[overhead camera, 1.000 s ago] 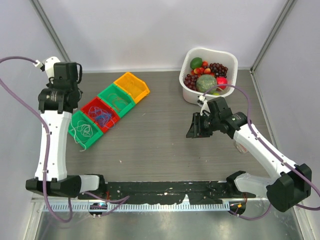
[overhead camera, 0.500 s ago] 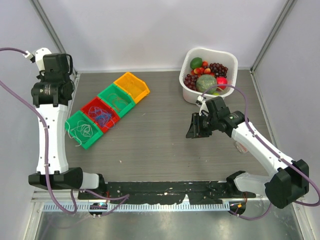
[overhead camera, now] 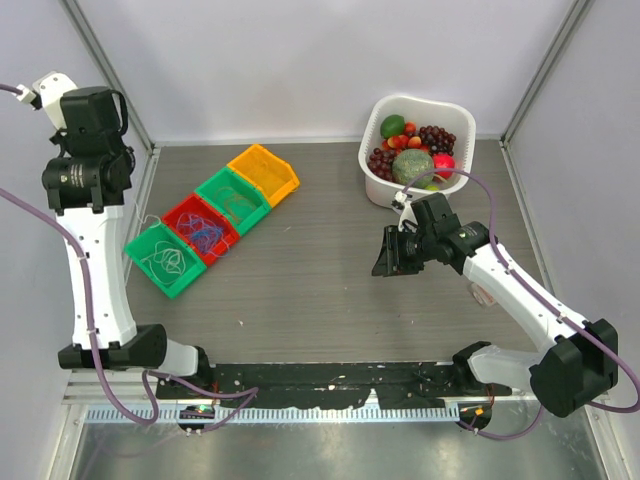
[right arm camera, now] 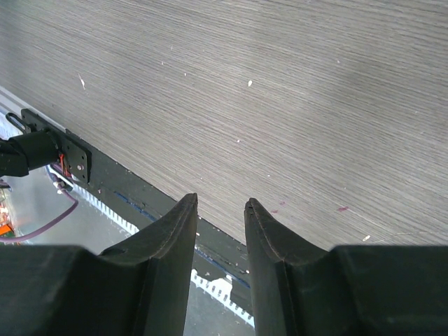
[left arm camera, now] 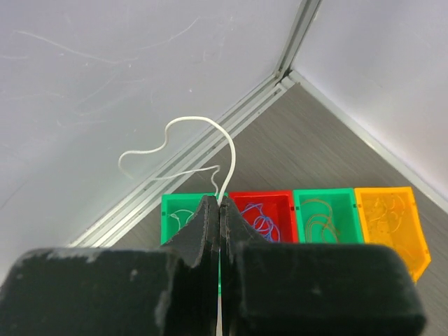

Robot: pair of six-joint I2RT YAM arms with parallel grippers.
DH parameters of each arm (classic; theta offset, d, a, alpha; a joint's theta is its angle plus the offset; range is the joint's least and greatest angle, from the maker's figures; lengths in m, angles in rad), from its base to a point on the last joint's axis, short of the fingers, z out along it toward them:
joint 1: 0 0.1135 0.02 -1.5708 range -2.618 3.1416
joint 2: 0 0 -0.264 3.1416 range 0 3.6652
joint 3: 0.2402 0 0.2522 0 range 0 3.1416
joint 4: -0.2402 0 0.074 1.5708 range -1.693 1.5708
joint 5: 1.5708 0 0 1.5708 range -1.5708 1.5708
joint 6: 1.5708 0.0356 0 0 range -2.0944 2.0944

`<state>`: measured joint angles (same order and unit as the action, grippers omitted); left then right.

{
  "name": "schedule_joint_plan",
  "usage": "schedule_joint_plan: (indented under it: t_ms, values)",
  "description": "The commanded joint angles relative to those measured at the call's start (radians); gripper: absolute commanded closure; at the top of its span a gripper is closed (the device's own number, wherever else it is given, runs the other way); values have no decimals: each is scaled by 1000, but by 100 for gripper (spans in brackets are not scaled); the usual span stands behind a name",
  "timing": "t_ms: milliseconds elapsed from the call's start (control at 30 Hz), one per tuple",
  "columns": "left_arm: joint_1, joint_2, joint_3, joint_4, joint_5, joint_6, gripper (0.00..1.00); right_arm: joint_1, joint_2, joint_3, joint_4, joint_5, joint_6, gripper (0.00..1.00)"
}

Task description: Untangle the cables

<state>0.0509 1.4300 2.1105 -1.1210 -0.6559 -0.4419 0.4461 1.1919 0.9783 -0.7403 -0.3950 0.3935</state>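
My left gripper [left arm camera: 220, 204] is shut on a thin white cable [left arm camera: 200, 124], which loops up past the fingertips and runs down toward the bins. The left arm [overhead camera: 85, 170] is raised high at the far left, above the row of bins. More white cable lies in the near green bin [overhead camera: 140, 250]. Blue cable [overhead camera: 206, 233] lies in the red bin [overhead camera: 178, 213], and it also shows in the left wrist view [left arm camera: 260, 218]. A tan-green cable [left arm camera: 322, 225] lies in the second green bin [overhead camera: 222, 184]. My right gripper [right arm camera: 220, 204] is open and empty, over bare table right of centre [overhead camera: 387, 262].
An orange bin [overhead camera: 278, 170] ends the row and holds a thin yellow-orange cable. A white basket [overhead camera: 380, 188] of fruit stands at the back right, just behind the right arm. The side wall and its metal rail [left arm camera: 210, 136] are close to the left gripper.
My left arm has risen and swung further left and back, pulling the white cable up out of the near green bin. The right arm has barely moved.
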Motion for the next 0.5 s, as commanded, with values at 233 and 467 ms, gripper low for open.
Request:
schedule_joint_plan:
  t_ms: [233,467]
  values:
    - [23,-55,-257,82,-21,-49,100,0,-28,14,30,4,-18,61]
    - [32,-138,-469,119,-7,-162,100,-3,-26,11,32,-1,-16,61]
